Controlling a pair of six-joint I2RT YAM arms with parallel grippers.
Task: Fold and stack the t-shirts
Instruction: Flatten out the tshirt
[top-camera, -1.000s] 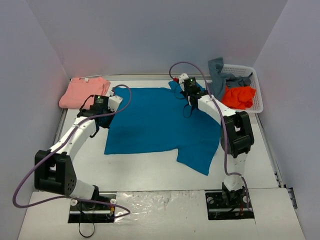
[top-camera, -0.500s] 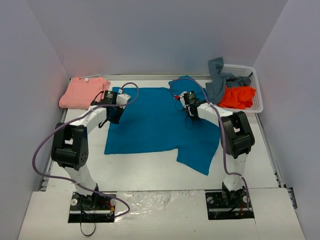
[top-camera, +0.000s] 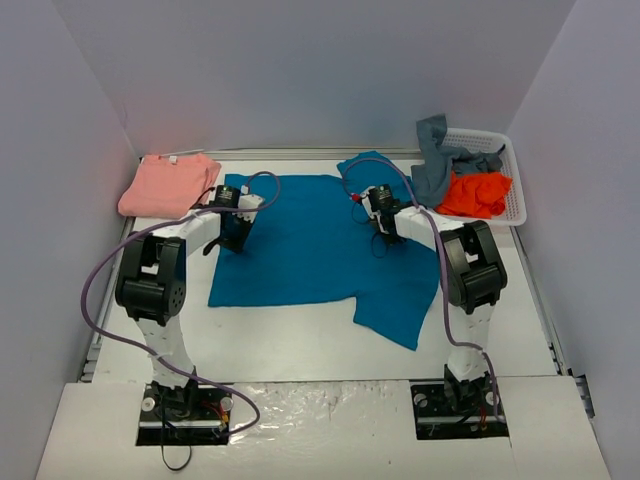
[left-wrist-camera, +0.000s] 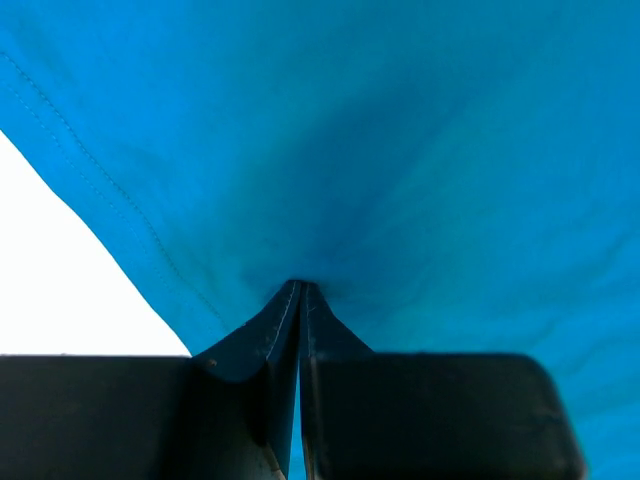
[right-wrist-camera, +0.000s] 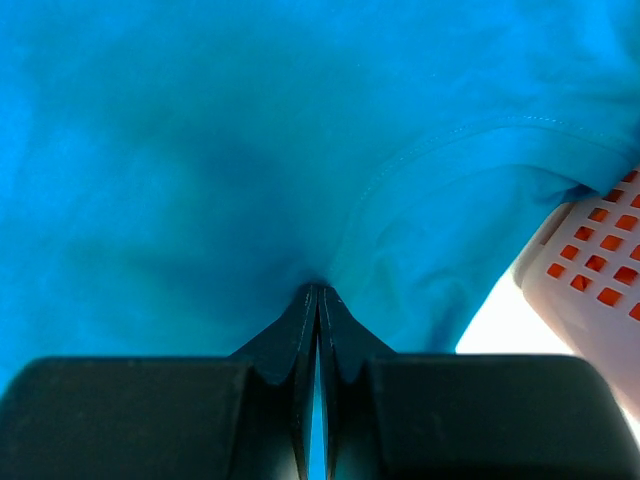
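One teal t-shirt (top-camera: 310, 245) flat; long axis left-right; hem leftward

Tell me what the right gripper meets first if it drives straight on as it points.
The teal-blue t-shirt: the right gripper, shut, has its tips pinched into that cloth. Straight on lies only the shirt, then probably the table underneath.
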